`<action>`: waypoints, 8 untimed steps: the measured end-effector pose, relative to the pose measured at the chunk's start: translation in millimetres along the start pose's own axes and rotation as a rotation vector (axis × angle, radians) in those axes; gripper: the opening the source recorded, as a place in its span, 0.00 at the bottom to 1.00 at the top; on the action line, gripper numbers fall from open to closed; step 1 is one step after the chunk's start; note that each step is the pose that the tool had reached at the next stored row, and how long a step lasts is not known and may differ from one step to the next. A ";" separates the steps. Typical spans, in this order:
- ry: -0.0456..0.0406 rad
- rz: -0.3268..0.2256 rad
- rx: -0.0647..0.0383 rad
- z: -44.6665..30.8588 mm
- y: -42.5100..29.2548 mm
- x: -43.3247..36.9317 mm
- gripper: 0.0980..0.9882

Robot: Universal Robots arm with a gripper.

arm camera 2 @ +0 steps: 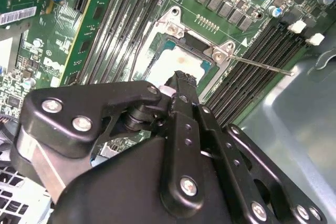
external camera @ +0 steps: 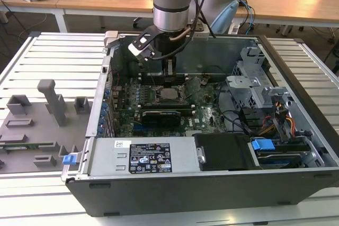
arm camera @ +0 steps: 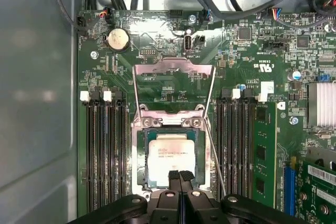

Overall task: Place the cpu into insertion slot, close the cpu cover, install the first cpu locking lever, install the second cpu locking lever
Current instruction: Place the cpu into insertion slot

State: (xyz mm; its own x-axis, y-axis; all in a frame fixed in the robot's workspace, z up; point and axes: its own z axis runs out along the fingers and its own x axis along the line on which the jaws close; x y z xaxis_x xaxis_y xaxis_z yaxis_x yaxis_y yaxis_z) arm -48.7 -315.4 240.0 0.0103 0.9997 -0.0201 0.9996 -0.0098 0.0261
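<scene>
Tool (arm camera: 180, 173) of black metal, fingers drawn together with nothing between them, sits at the edge of the small square silvery cpu (arm camera: 169, 156), which lies flat in the dark-framed square insertion slot (arm camera: 140, 153); whether the tips touch the chip cannot be told. The first wrist view shows the thin silvery windowed cpu cover (arm camera: 173, 68) tilted open beyond the socket and a thin wire lever (arm camera: 215, 158) beside it. The exterior view adds the open dark grey computer case (external camera: 212, 194) on the slatted metal bench (external camera: 58, 56).

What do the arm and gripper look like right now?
The arm is a silver-grey cylinder with pale blue trim and black cables alongside. The gripper is matte black, its jointed links fastened by silver screws.
</scene>
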 end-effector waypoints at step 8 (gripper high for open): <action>-0.0002 0.000 0.001 -3.7 11.8 0.0 0.01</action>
State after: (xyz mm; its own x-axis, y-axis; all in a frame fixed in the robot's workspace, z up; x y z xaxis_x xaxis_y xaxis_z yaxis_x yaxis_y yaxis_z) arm -37.0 -315.5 244.0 0.0105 0.9997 -0.0203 0.9996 -0.0100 0.0251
